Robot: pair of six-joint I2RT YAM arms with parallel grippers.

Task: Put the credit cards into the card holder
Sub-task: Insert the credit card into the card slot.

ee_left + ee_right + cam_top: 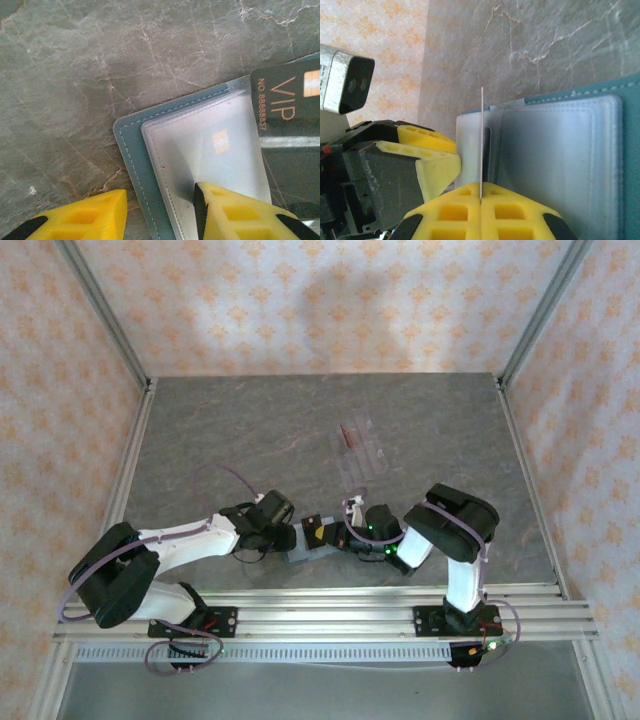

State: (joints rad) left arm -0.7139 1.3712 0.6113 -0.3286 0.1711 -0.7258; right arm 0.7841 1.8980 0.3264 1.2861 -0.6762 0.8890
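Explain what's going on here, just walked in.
The right gripper is shut on a dark VIP card, holding it at the clear sleeve of the open card holder. The left gripper is open. One of its fingers rests on that sleeve and the other is over the table, apparently steadying the holder. I can't tell whether the card has entered a pocket. A clear rack sits farther back.

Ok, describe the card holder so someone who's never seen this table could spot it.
On the grey marbled table, look near the front edge, about midway across. The card holder lies open there: a flat teal wallet with pale stitching and frosted clear sleeves inside. The clear slotted rack farther back is colourless plastic.
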